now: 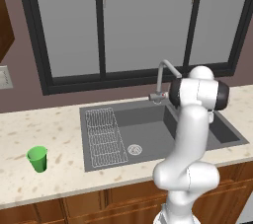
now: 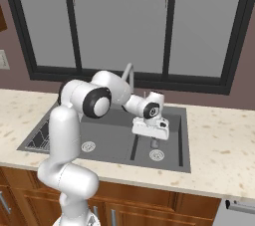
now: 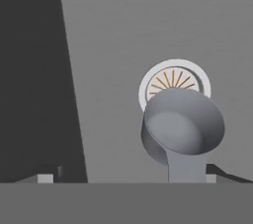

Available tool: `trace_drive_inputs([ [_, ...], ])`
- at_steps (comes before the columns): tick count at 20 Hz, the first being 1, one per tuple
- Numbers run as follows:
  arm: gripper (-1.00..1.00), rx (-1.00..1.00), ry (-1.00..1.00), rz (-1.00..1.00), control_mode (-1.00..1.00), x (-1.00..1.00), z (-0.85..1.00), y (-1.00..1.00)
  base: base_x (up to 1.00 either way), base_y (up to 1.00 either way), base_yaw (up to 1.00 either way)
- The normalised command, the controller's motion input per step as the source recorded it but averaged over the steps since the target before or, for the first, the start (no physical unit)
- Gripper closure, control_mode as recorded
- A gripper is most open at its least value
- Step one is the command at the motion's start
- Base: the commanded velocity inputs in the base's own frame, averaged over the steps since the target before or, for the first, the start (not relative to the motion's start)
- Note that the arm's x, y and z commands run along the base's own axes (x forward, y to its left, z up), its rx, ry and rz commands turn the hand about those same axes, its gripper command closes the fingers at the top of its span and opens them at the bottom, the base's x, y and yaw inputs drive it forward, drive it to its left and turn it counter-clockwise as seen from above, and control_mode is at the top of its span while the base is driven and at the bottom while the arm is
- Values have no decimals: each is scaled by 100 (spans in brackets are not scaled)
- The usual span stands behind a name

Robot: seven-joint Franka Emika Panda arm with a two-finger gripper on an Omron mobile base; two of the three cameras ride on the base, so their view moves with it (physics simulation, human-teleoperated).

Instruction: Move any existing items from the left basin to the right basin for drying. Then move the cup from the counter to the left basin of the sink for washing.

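Observation:
My gripper (image 2: pixel 155 139) hangs low inside the smaller right basin (image 2: pixel 172 133) of the sink, fingers pointing down. In the hand view its fingertips stand wide apart, so the gripper (image 3: pixel 127 178) is open. The dull-grey scoop-like item (image 3: pixel 180 129) sits off to the side near one fingertip, just in front of the drain ring (image 3: pixel 174 82). From the right base view the item (image 2: pixel 155 145) is right under the fingers; whether it rests on the basin floor I cannot tell. The green cup (image 1: pixel 37 159) stands upright on the counter (image 1: pixel 59 129), left of the wider left basin (image 1: pixel 148 134).
A white wire rack (image 1: pixel 103 134) lies in the left part of the left basin, with a drain (image 1: pixel 134 149) beside it. The silver faucet (image 1: pixel 163 77) curves over the sink's back edge, close behind my arm. A dark window frame runs behind the counter.

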Motion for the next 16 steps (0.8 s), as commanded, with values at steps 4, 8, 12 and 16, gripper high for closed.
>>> trace_drive_inputs([
  [4, -100, 2, -16, 6, -100, -18, 0, -3, 0, 0, 0],
  [8, -100, 3, -9, 6, -100, -2, 0, -7, 0, 0, 0],
  [12, -100, 1, -14, 9, -100, 0, 1, -12, 0, 0, 0],
  [16, -100, 2, -12, 12, -100, 0, -2, -8, 0, 0, 0],
])
